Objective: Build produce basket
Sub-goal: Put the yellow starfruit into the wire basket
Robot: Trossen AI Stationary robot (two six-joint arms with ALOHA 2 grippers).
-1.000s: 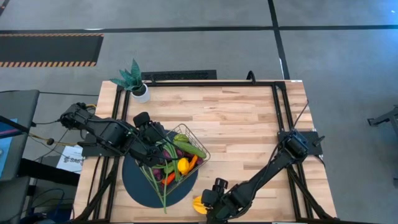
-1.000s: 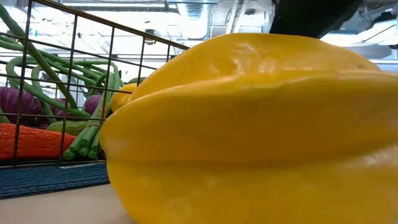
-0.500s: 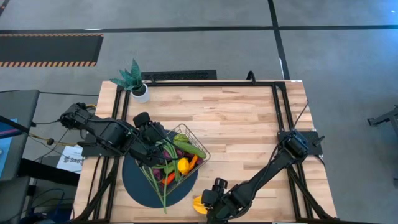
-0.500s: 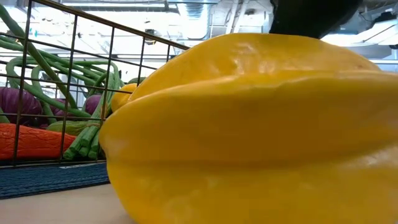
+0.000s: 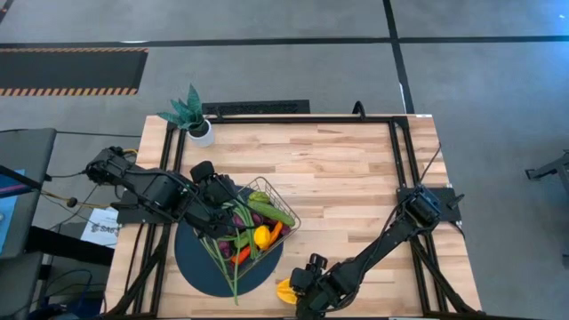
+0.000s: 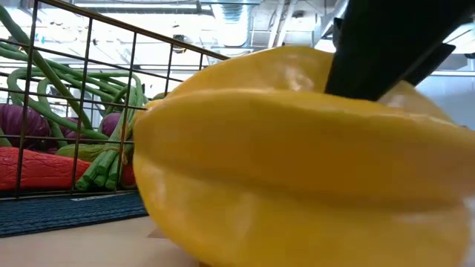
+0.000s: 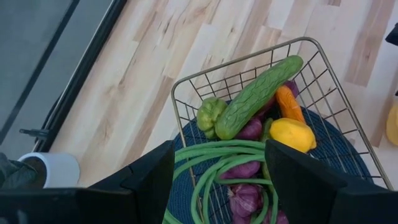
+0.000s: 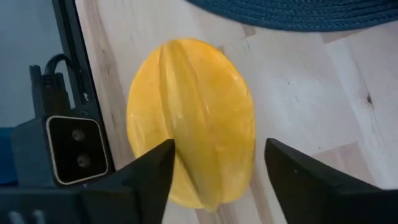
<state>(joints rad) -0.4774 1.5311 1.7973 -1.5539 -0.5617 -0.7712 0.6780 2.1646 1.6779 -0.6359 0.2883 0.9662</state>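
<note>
Large letters can be read on the white paper at the left. The ridged, glossy yellow fruit [image 8: 191,121] lies on pale plank table [image 5: 347,178] beside the woven mat [image 5: 197,262]; the right gripper [image 8: 214,168] straddles it, fingers spread, perhaps touching. The left gripper [image 7: 214,180], spread, hovers over the wire basket [image 7: 314,50] of produce [image 7: 258,96].

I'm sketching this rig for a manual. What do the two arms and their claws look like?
Both are dark, near-black jointed arms of slim tube links and bulkier rounded joints, mounted on black frame rails at the table's sides. The left claw and right claw each have two broad, flat, matte dark fingers with angled edges. No markings show.
</note>
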